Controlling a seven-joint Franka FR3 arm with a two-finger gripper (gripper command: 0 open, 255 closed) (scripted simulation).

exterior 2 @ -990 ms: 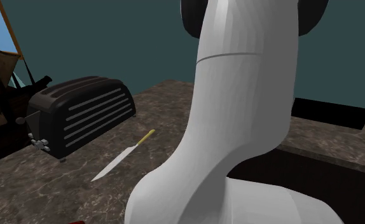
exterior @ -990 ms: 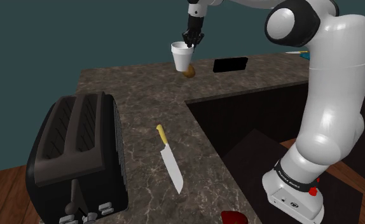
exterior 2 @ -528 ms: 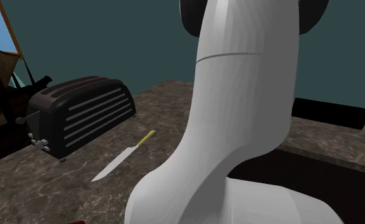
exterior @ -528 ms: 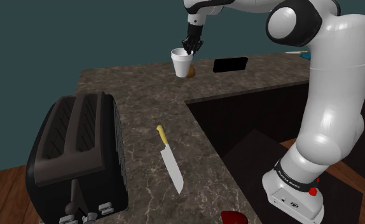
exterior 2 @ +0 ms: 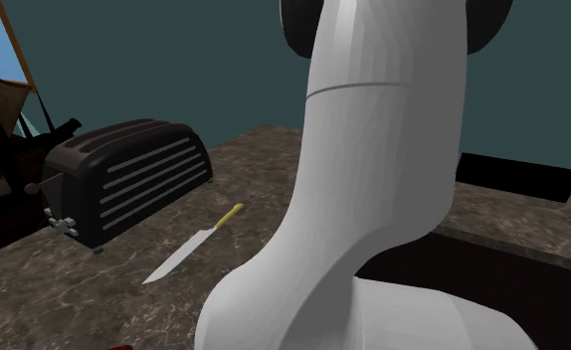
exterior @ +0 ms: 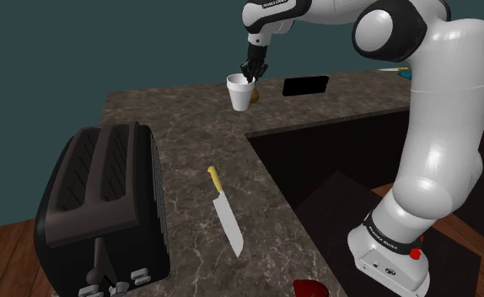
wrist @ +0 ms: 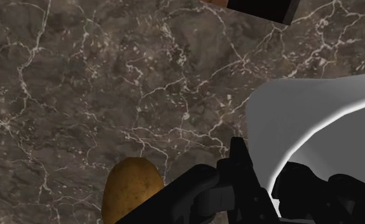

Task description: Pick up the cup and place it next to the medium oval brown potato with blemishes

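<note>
gripper [exterior: 250,78]: fingers pinch cup [exterior: 240,94] rim, one inside | cup: likely light, thin, crushable (keep squeeze gentle) | hold: rim wall, upright | potato [wrist: 131,188]: just beside

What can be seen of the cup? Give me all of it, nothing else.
The cup is plain white, with no handle visible, tapering from a wide open mouth to a narrower base. It stands upright at the far part of the dark marbled countertop, at or just above the surface; contact cannot be confirmed. The black gripper clasps its rim from above, one finger inside the wall and one outside. A brown potato lies close beside it, on the shoulder view's right.
</note>
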